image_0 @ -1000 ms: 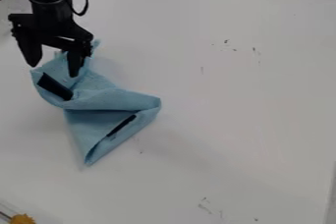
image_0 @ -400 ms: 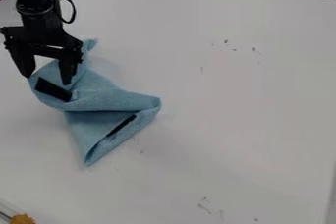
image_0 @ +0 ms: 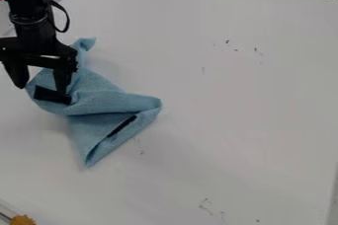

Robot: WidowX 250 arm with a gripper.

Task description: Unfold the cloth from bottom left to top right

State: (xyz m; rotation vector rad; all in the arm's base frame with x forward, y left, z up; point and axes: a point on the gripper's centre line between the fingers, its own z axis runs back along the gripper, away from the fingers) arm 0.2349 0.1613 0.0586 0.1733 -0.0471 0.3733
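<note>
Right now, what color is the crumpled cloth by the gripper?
The cloth is light blue, as the camera view shows.

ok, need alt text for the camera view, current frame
A robot hand, fingers apart, is at the left part of a crumpled, partly folded blue cloth with two black patches. The cloth lies on a white table; a yellow-orange object shows at the bottom-left corner.

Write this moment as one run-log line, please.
Blue cloth: bunched, folded | gripper: open, at cloth's image-left side | unfolding: not complete
</note>
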